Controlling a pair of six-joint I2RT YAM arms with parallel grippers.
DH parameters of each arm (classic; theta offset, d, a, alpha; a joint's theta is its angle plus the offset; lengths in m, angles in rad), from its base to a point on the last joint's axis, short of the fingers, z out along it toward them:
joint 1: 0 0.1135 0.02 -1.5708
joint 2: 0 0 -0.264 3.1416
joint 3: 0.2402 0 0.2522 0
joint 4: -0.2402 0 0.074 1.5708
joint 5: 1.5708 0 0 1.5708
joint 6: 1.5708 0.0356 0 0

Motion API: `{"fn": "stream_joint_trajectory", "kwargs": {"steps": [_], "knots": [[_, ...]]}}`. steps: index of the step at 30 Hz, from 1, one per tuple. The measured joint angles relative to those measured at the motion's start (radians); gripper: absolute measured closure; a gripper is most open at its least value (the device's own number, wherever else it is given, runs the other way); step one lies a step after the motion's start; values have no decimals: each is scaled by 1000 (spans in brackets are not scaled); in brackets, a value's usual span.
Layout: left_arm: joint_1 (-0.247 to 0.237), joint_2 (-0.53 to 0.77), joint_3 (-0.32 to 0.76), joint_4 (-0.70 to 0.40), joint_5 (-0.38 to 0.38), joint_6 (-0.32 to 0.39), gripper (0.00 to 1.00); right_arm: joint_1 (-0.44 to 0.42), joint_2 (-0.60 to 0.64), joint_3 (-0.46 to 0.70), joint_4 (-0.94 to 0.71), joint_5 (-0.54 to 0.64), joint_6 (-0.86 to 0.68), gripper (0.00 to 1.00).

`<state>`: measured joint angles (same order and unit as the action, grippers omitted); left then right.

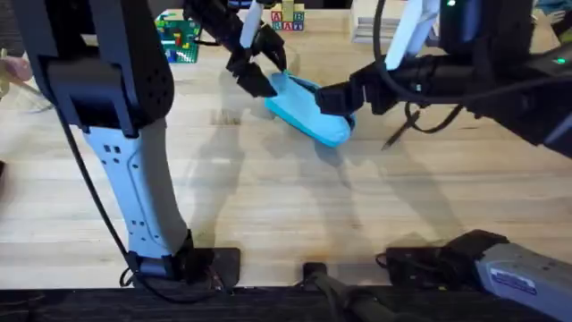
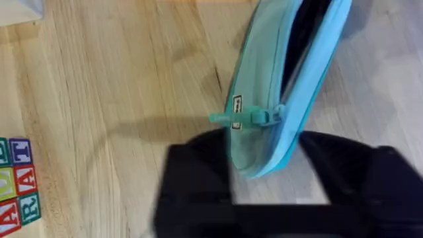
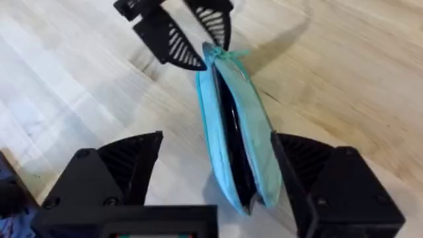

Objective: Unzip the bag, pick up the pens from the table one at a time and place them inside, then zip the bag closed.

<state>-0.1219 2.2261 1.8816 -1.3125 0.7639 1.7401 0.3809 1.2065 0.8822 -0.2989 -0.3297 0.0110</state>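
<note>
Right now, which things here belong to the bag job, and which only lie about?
Job:
- blue pencil pouch, zipper partly open
- teal zipper pull
- left gripper
- right gripper
- table

Lying about:
- letter blocks
- green brick toy

The table (image 1: 268,197) carries the bag (image 1: 308,112) and alphabet blocks (image 2: 16,182).

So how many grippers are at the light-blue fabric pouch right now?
2. The left gripper is at the light-blue fabric pouch's teal zipper pull end; the right gripper, open, straddles the opposite end.
</note>
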Motion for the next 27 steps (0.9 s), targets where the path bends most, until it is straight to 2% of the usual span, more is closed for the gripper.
{"fn": "stream_joint_trajectory", "kwargs": {"steps": [1, 2, 3, 20, 27], "knots": [[0, 0, 0, 0, 0, 0, 179, 0, -17, 0, -22, 2, -4, 4], [0, 0, 0, 0, 0, -2, 59, 0, -29, 0, -37, 5, -5, 5], [0, 0, 0, 0, 1, -2, 23, 0, -43, 0, -51, 8, -8, 4], [0, 0, 0, 1, 0, -1, 8, 0, -238, 0, -165, 19, -13, 4], [2, -12, 0, -46, -44, -1, 9, 0, -273, 0, -194, 19, -13, 4]]}}
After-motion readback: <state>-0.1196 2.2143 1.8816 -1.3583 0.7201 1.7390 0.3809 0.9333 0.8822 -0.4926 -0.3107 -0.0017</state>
